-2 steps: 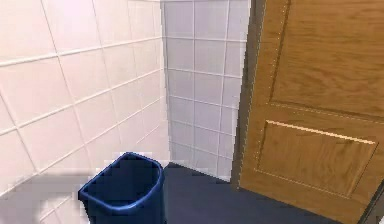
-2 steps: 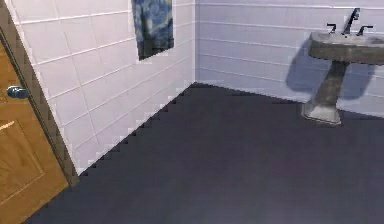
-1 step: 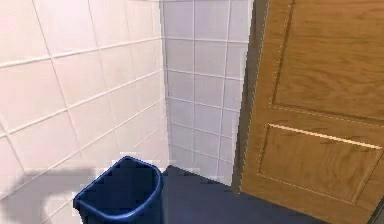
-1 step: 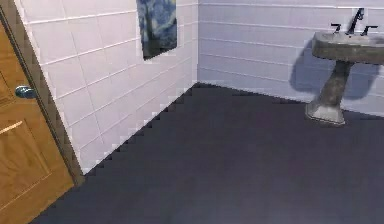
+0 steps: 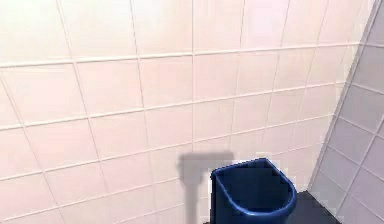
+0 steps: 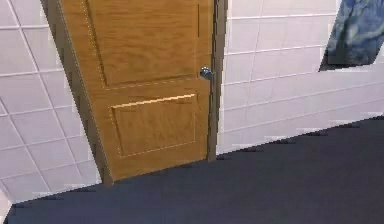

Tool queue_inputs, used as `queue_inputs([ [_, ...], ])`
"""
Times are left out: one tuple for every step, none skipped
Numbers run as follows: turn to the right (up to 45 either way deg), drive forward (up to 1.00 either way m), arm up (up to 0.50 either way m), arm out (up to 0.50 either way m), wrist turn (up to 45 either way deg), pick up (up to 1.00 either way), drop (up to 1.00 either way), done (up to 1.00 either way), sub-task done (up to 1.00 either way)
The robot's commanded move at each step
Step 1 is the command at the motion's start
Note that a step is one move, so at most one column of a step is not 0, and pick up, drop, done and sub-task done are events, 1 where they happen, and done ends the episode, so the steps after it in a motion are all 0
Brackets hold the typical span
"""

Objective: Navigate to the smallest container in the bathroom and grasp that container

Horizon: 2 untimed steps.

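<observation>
Blue container point(image 5: 255, 205), one; wooden door point(image 6: 140, 90), one.

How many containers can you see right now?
1. A dark blue bin stands by the tiled wall, low in the forward view, right of middle. Others could be hidden outside the views.

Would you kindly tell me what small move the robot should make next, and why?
Probably turn the base to bring the dark blue container to the arm's side: it stands close ahead on the floor by the tiled wall, while the arm side view faces a wooden door.
</observation>
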Motion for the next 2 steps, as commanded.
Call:
queue_inputs([
  [-45.0,0.00,0.00,0.00,0.0,0.00,0.00,0.00,0.00],
  [-45.0,0.00,0.00,0.00,0.0,0.00,0.00,0.00,0.00],
])
